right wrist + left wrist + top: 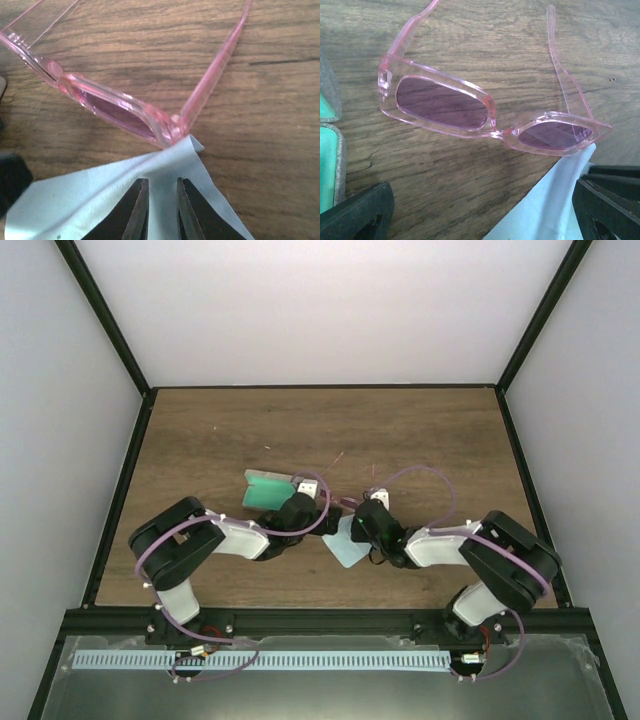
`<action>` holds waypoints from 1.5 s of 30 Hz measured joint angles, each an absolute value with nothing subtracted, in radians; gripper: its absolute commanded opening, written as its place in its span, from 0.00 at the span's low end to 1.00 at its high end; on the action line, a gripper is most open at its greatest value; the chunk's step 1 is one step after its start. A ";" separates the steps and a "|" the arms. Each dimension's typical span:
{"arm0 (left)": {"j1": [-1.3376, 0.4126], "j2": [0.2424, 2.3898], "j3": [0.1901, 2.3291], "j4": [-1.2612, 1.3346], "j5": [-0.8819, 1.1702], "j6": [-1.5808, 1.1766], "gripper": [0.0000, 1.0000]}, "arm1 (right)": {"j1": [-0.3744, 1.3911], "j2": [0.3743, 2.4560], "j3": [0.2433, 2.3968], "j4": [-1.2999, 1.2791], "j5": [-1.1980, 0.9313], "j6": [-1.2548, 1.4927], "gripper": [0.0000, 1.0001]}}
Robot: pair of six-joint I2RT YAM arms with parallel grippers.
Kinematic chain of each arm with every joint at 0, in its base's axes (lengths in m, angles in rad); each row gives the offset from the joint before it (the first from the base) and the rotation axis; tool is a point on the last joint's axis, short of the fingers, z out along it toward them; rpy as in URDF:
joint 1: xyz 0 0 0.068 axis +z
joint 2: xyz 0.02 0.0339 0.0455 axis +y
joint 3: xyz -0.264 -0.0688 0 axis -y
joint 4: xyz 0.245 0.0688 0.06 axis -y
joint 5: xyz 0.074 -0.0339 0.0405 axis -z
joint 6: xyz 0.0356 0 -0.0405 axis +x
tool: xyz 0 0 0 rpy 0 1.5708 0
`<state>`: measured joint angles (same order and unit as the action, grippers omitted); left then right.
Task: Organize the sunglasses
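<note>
The sunglasses [485,112] have a clear pink frame and magenta lenses. They lie on the wooden table with both arms unfolded, and they also show in the right wrist view [115,107]. In the top view only their thin arms [337,461] and a small bit of the frame and lenses show, between the two grippers. My left gripper [482,195] is open and empty just in front of them. My right gripper [162,192] has its jaws nearly together on a raised fold of the light blue cloth [100,200]. A corner of the cloth touches the frame's right end.
The grey case with green lining [265,490] lies open just left of the left gripper [304,496] and shows at the left edge of the left wrist view [327,165]. The cloth [346,542] lies under the right gripper [361,516]. Black frame rails border the table.
</note>
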<state>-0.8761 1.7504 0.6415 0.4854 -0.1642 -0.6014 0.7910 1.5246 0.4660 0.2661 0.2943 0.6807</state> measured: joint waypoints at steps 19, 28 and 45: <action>-0.778 1.977 0.888 0.535 -0.143 -0.602 1.00 | 0.863 1.291 0.357 0.234 0.193 0.682 0.25; -0.727 1.979 0.888 0.549 -0.113 -0.619 1.00 | 0.918 1.370 0.324 0.323 0.082 0.716 0.25; -0.727 1.970 0.875 0.552 -0.107 -0.624 1.00 | 0.931 1.286 0.259 0.297 0.101 0.817 0.29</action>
<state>-0.7269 1.9701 0.8745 0.5518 -0.1070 -0.6239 0.9310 1.2858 0.2592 0.2970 0.1005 0.8169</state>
